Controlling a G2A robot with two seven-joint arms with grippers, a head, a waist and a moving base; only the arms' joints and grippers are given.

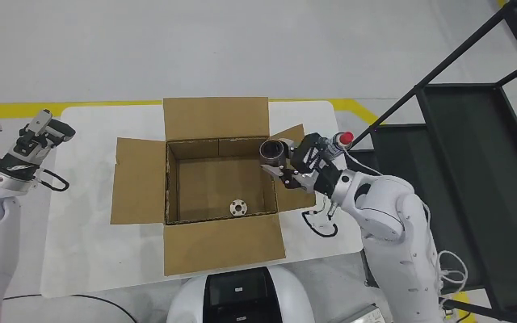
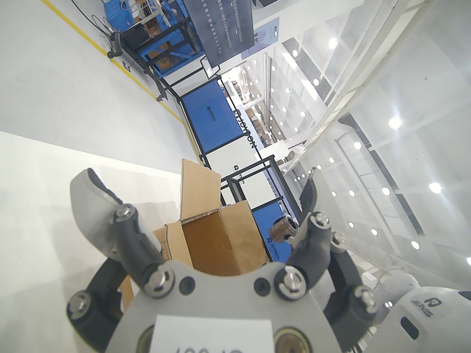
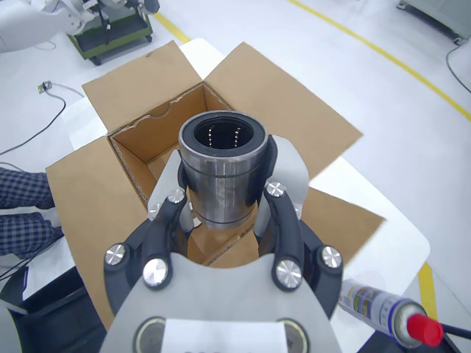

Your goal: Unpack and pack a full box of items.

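Bright, even light from ceiling lamps [image 2: 395, 122], flaring white in my left wrist view, washes my table [image 1: 89, 202], leaving soft shade inside the box [image 1: 212, 184] and straight lines bowed near wrist-view edges.

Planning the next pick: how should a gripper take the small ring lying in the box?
Probably across its outer rim, from straight above. The ring lies flat on the floor of the box, close to the wall nearest the robot, so the walls block any sideways approach.
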